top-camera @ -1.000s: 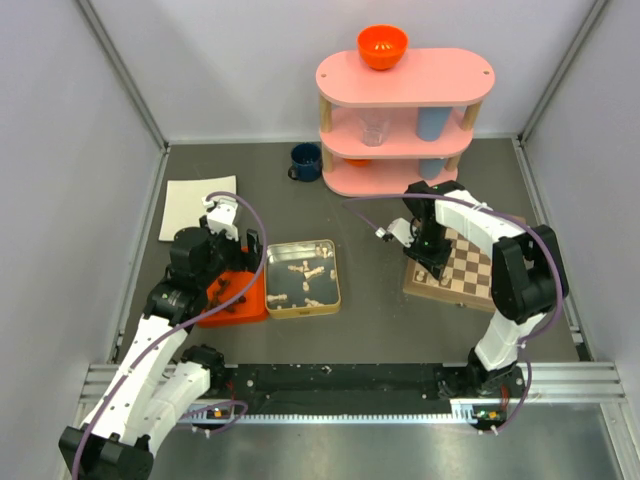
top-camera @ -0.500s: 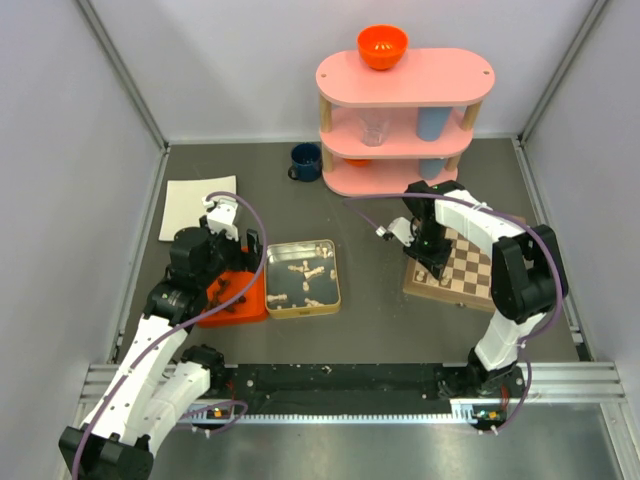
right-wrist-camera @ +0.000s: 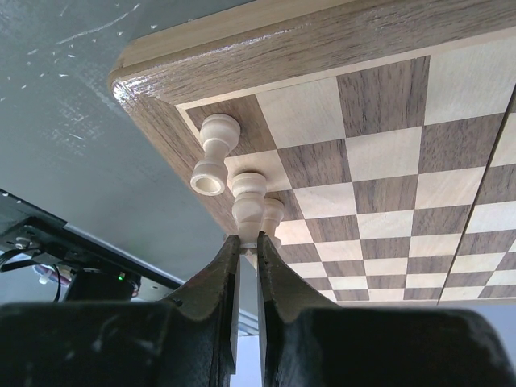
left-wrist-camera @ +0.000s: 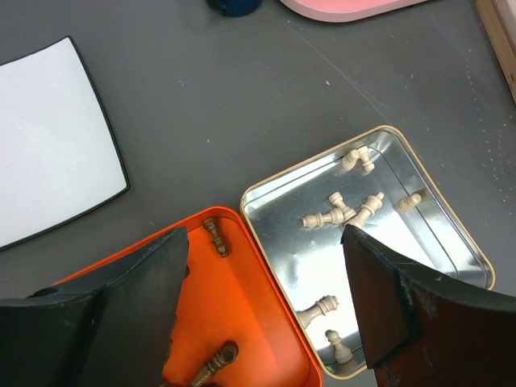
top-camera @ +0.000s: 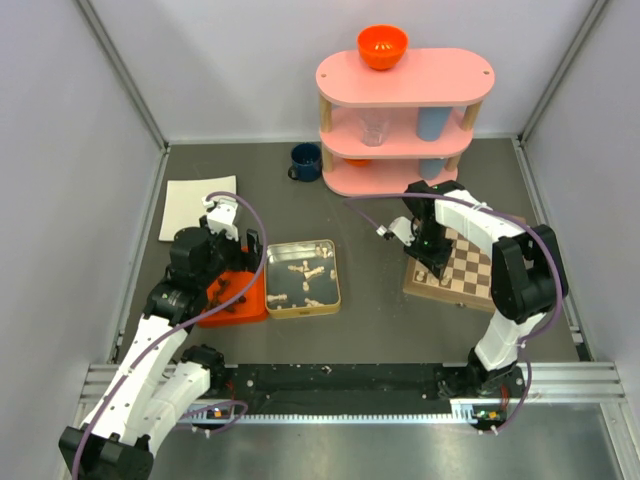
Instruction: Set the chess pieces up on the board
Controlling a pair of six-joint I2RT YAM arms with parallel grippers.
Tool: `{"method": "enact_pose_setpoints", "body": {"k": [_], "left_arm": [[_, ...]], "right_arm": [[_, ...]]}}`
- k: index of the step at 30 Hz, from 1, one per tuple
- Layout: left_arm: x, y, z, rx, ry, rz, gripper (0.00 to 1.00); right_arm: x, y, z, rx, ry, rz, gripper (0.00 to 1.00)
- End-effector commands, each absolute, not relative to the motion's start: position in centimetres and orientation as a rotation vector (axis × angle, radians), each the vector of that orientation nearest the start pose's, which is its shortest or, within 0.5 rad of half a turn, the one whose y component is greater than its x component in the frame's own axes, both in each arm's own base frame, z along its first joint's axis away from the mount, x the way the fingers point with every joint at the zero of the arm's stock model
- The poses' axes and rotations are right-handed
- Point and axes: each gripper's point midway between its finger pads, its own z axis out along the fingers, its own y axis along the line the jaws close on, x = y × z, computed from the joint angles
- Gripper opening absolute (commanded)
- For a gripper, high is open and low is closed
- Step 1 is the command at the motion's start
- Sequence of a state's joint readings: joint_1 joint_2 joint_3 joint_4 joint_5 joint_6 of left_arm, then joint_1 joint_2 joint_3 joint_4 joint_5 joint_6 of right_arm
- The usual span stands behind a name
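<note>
Nothing has visibly shifted: the right tool [right-wrist-camera: 244,240], pinched shut, meets cream chess pieces [right-wrist-camera: 248,197] at a corner of the board [right-wrist-camera: 379,161], grip unclear. The left tool [left-wrist-camera: 264,242] gapes over the orange tray [left-wrist-camera: 258,322], partly hiding it.

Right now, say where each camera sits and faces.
Top external: high at the near edge, looking down on the table; both arms show.
Left wrist: over the orange tray and tin, facing down; open left pincer shows.
Right wrist: low over the board, facing along it; shut right pincer shows.
Shared: top and left wrist both see the tin.
</note>
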State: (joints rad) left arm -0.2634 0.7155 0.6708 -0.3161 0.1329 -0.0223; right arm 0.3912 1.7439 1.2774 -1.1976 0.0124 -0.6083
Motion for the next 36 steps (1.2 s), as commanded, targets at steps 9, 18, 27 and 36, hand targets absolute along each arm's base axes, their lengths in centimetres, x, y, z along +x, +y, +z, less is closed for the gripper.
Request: {"method": "enact_pose_setpoints", "body": {"k": [9,18,27,36], "left_arm": [[27.3,-9.7,21.9,0.332,1.868,-0.308,0.82],[27.3,-9.7,21.7,0.331,1.873,-0.309,0.82],[27.3,-9.8,21.8,0.331,1.871,-0.31,0.82],[27.3,-9.8,21.8,0.331,1.868,-0.311,0.82]], "right_arm": [[26.2,8.6,7.3,-1.519,2.789,-0.002,0.13],[26.3,8.7,7.4,-1.514,2.786,-0.001,0.22],[26.3,9.4,7.5,-1.5,2.777,0.051,0.2],[26.1,9.5,7.5,-1.482,2.784,0.07,0.13]]}}
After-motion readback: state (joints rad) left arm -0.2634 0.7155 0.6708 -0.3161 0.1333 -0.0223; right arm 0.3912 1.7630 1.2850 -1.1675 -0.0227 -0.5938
